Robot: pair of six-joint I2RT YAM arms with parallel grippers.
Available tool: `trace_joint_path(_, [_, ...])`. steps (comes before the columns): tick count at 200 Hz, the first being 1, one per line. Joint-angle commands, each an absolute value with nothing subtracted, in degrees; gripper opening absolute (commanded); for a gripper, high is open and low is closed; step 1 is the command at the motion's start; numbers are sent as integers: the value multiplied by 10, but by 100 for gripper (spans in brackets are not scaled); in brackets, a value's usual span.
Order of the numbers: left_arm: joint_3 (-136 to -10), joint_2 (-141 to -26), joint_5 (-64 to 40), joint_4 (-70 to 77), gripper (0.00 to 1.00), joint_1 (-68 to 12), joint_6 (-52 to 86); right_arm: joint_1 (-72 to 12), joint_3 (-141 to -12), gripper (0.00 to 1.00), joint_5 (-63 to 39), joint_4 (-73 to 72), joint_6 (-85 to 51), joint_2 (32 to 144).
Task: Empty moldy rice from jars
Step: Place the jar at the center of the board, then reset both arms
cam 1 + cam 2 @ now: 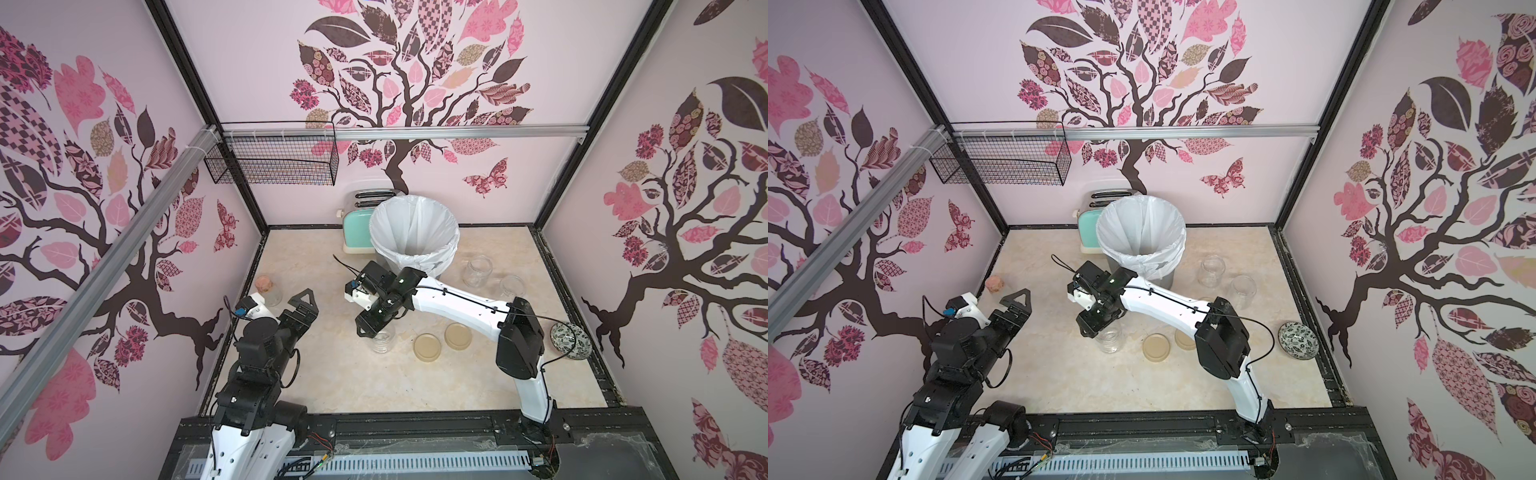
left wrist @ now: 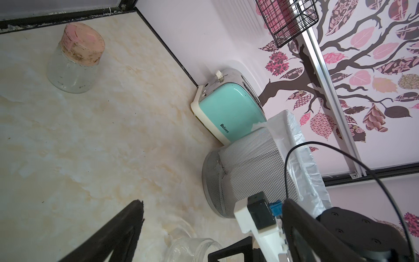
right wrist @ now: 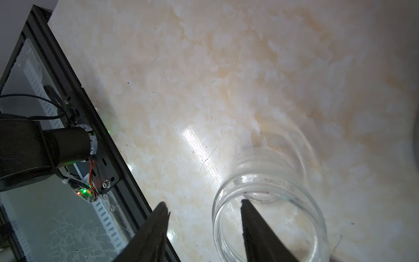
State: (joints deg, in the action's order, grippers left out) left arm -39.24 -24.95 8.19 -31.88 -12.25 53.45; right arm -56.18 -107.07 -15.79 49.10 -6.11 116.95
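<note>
right end effector (image 3: 204, 203) part-open astride rim of empty jar (image 3: 283, 215) on desk (image 3: 204, 68), one finger (image 3: 258, 231) inside, glass unclamped: likely release step. two other jars (image 1: 478, 272) (image 1: 512, 286) empty near bin (image 1: 449, 249); no rice visible. left end effector (image 2: 195, 219) wide.

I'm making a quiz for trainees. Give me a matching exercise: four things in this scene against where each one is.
Things:
1. toaster
2. cork-topped bottle
3. beige lids
4. patterned bowl

Places:
A. at the far left
B. behind the bin
C. at the far right
D. lying flat beside the front jar

Pairs: 1-B, 2-A, 3-D, 4-C
</note>
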Motion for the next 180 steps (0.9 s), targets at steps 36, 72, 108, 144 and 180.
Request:
trace_joint_path(36, [-385,-244,97,-315,98,-120,508,-564,-1103,64,-87,536,-60,1066])
trace_joint_path(72, [-385,-245,105,-312,98,-120,496,-561,-1036,75,-26,510,-73,964])
trace_joint_path(108, [-385,-246,120,-299,98,-120,461,-519,-881,98,41,427,-112,801])
trace_joint_path(144, [-385,-251,136,-276,98,-119,413,-447,-722,99,110,346,-140,628])
trace_joint_path(180, [-384,-264,157,-258,98,-120,364,-443,-619,100,213,326,-155,518])
